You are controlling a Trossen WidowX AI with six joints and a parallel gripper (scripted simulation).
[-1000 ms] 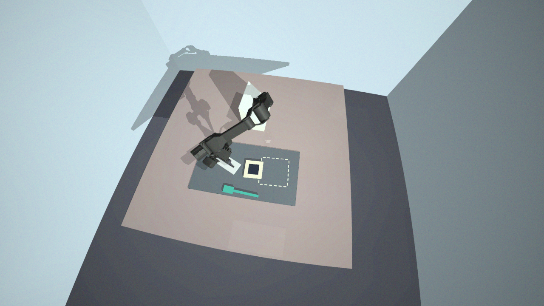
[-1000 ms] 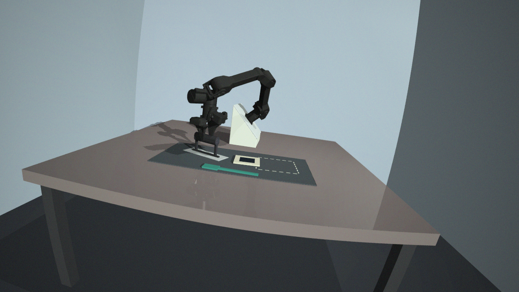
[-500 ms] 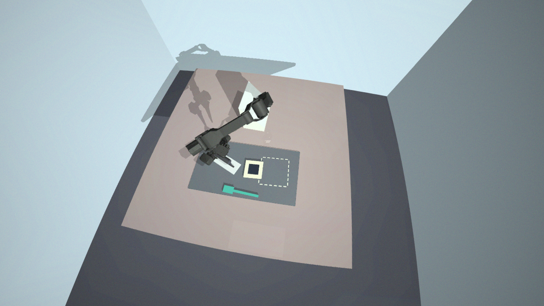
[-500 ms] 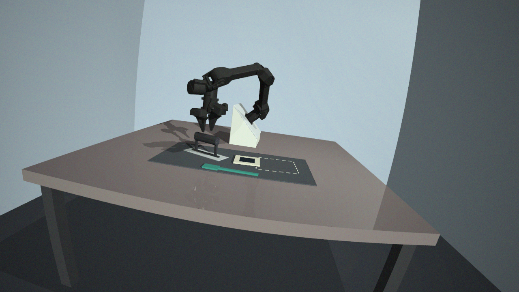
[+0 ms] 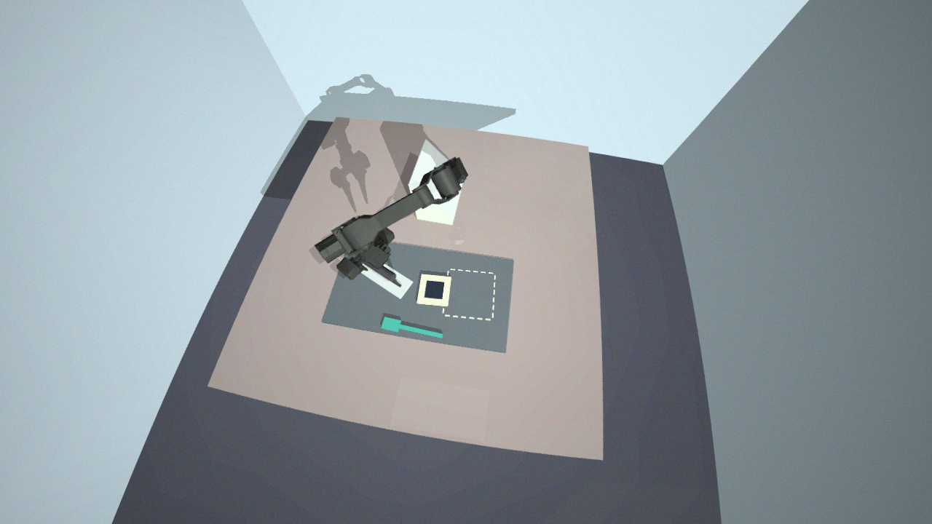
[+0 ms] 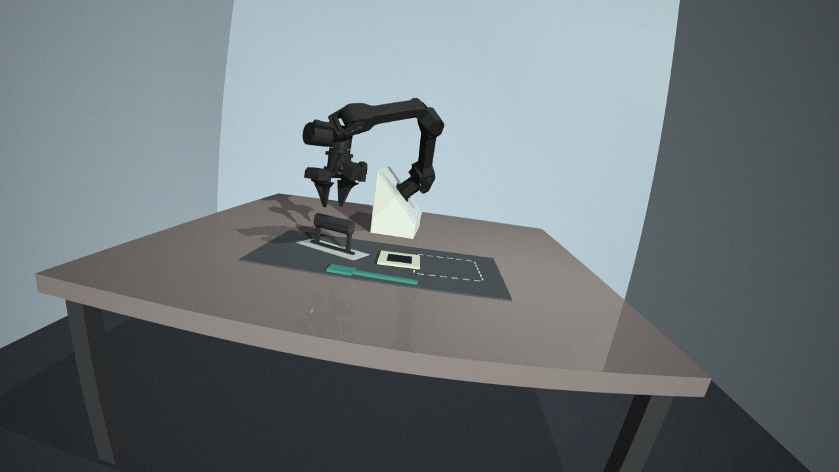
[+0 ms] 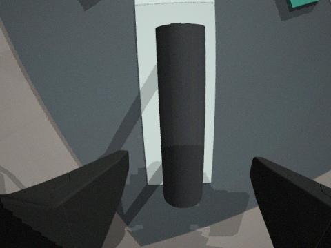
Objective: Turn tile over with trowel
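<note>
A trowel [image 5: 396, 282] [image 6: 332, 223] [image 7: 181, 110] with a pale flat blade and a dark bar handle lies on the left part of the dark mat [image 5: 352, 306] [image 6: 281, 249] [image 7: 267, 96]. My gripper [image 5: 366, 266] [image 6: 331, 203] [image 7: 190, 162] is open and empty, a short way above the handle, one finger on each side of it and apart from it. The cream tile [image 5: 423, 290] [image 6: 398, 258] lies flat with its dark marked side up, just left of the dashed outline [image 5: 472, 270] [image 6: 451, 256] and outside it.
A teal flat tool [image 5: 410, 327] [image 6: 369, 275] with a wider head lies along the mat's front edge. A white wedge block [image 5: 436, 208] [image 6: 390, 211] stands behind the mat by the arm's base. The mat rests on a brown table [image 5: 521, 391] [image 6: 234, 293].
</note>
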